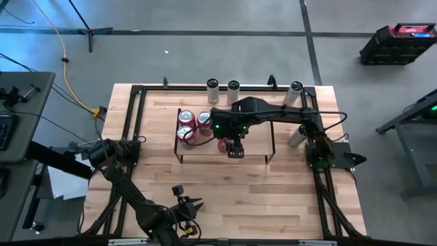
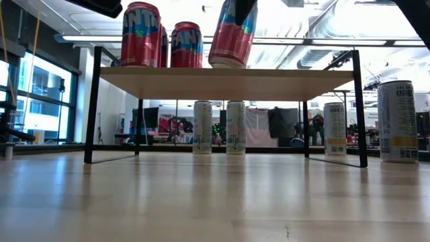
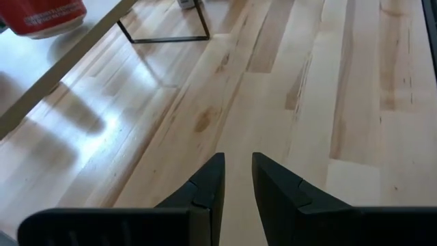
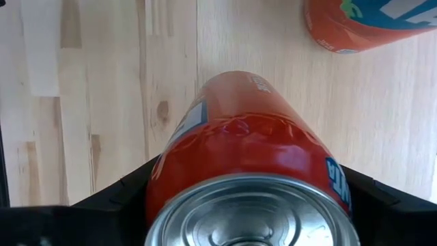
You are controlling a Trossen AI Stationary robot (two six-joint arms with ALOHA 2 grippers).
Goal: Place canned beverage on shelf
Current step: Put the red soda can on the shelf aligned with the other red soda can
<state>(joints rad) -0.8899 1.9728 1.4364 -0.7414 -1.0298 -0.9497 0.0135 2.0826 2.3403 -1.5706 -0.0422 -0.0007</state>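
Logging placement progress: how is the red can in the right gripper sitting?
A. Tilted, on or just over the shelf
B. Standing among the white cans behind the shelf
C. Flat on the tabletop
A: in the low view the red can leans at the shelf top, between the right gripper fingers.

— How many red cans (image 2: 141,33) can you count?
— Four. Three stand together at the upper left of the low view, and one tilted red can (image 2: 232,30) sits just right of them, gripped in my right claw (image 1: 235,152)
— And the slim pale cans (image 1: 213,85)?
— Four as well. From above, three line the top edge and one stands at centre right
— Shelves?
— One shelf (image 2: 222,83)
— Claws?
— Two, counting my left claw (image 1: 190,203), bottom centre of the high view
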